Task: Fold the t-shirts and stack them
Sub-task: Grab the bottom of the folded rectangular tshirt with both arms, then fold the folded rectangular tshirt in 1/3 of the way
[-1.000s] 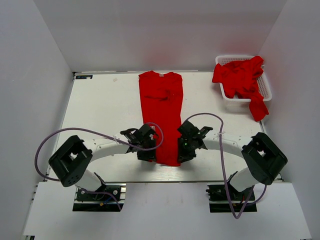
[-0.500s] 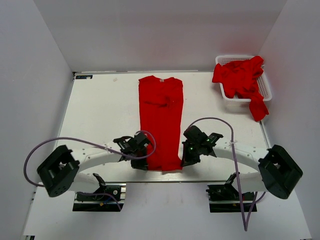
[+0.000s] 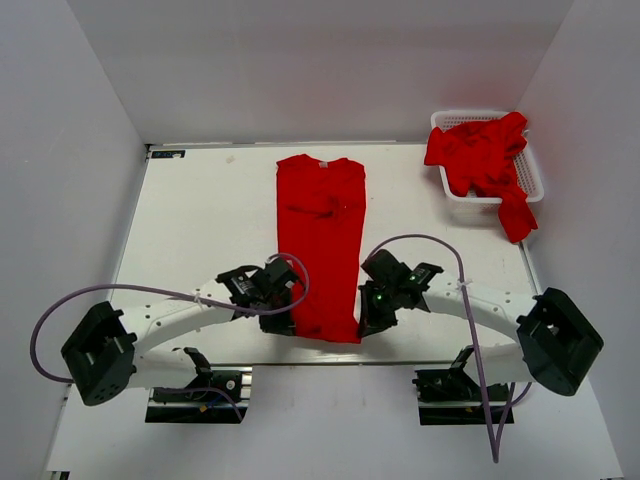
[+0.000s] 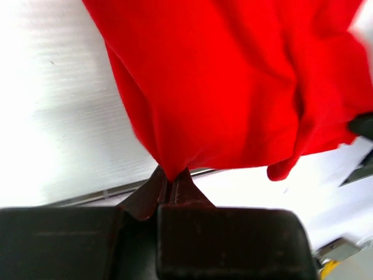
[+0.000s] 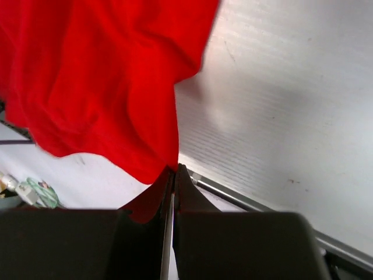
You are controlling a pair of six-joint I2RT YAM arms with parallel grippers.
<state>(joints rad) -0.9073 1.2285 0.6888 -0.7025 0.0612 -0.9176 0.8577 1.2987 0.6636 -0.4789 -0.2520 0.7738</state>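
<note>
Over in the far right corner sits a white lattice basket (image 3: 468,198) heaped with crumpled red t-shirts (image 3: 478,152). One of them spills over its near rim and trails down onto the surface (image 3: 200,220).

In the middle of the surface lies another red t-shirt (image 3: 320,230), drawn out into a long narrow strip. Its collar is at the far end and its hem is by the near edge. The left pincer (image 3: 283,318) is clamped tight on the near left corner of that hem, with the cloth gathered into a point between its closed fingers. The right pincer (image 3: 366,318) grips the near right corner the same way, fingers pressed together on a fold of red fabric. The two pincers sit at either side of the strip, with the hem stretched between them.
</note>
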